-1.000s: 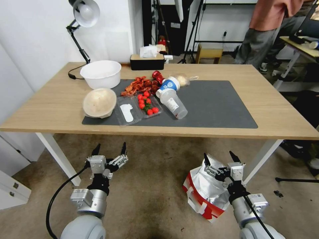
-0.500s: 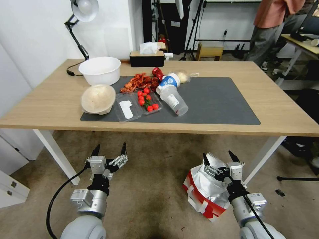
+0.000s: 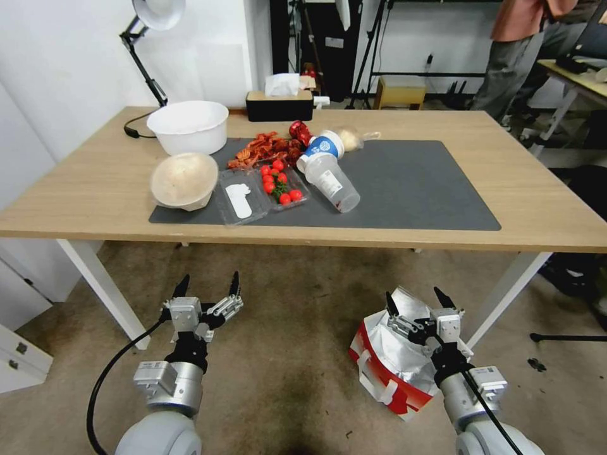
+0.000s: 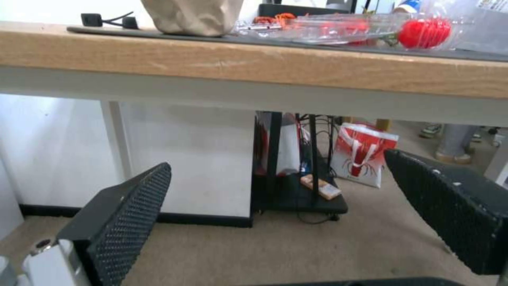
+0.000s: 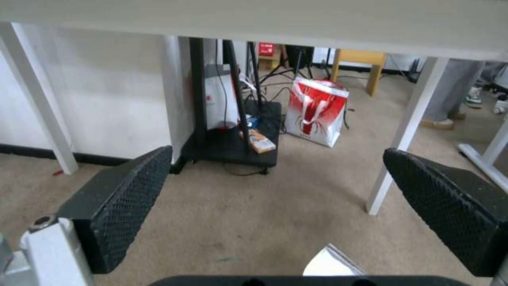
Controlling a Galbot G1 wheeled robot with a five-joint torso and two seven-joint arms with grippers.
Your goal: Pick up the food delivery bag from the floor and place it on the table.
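wood table [image 3: 506,189], grey mat [image 3: 411,189], white bowl [image 3: 188,126]

In the lower right of the head view, the right gripper [image 3: 414,302] and its arm cover part of the food delivery bag [image 3: 386,360]; the desk lamp [image 3: 155,12] is cropped at the top edge.

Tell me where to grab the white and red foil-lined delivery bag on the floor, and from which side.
Grip the crumpled foil rim at the open mouth of the white and red foil-lined delivery bag, coming from above: it probably gives most purchase. The open right gripper hovers there.
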